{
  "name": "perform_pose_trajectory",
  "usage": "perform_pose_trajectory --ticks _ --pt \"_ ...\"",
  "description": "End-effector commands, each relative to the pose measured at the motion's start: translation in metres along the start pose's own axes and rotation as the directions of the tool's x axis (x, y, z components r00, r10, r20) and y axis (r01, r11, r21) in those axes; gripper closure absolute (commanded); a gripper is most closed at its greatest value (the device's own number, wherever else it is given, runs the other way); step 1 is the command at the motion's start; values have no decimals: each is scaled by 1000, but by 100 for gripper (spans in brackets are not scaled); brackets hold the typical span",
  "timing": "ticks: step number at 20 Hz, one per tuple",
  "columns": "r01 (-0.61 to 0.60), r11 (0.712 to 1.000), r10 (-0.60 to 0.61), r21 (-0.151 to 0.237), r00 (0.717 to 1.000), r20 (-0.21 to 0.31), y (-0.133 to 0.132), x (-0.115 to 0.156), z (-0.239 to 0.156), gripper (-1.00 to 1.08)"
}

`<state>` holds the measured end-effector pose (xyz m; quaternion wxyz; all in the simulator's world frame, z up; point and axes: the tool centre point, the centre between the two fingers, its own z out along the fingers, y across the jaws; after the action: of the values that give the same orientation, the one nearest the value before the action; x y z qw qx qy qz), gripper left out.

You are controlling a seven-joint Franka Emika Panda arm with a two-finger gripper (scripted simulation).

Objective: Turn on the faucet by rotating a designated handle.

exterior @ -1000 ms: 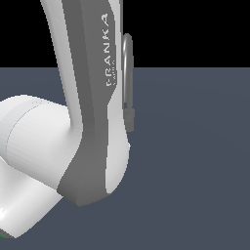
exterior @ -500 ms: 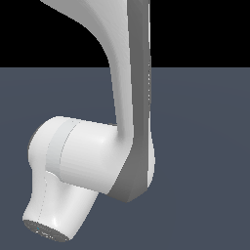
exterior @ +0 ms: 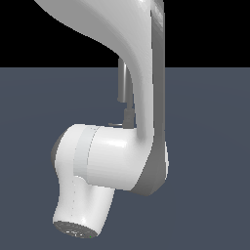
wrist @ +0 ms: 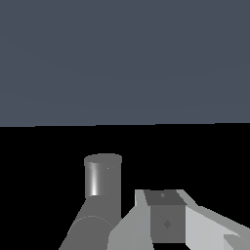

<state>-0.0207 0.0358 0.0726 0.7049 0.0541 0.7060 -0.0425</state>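
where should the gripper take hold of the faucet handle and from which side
Probably at the free tip of the handle, the thin lever jutting sideways toward the exterior view's left from the faucet base. Its sideways pose suggests closing the fingers across its thin width. The arm hides most of it, and the gripper's state cannot be judged.

Arm swings aside, faucet partly uncovered
The arm [exterior: 112, 161] shifts lower right; the faucet [exterior: 125, 88] reappears at upper centre.
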Motion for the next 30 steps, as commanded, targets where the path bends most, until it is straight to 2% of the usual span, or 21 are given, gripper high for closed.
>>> perform_pose_trajectory --ticks 1,10,21,23,30 --pt "13 1000 -13 -12 1000 2 -1 2 2 108" --pt "19 1000 -19 -17 1000 3 -2 2 4 108" --pt "19 1000 -19 -18 1000 3 13 -37 4 108" --pt "21 1000 -21 -13 1000 -7 9 -28 4 108" --pt "20 1000 -20 -15 1000 -2 2 -54 4 108"
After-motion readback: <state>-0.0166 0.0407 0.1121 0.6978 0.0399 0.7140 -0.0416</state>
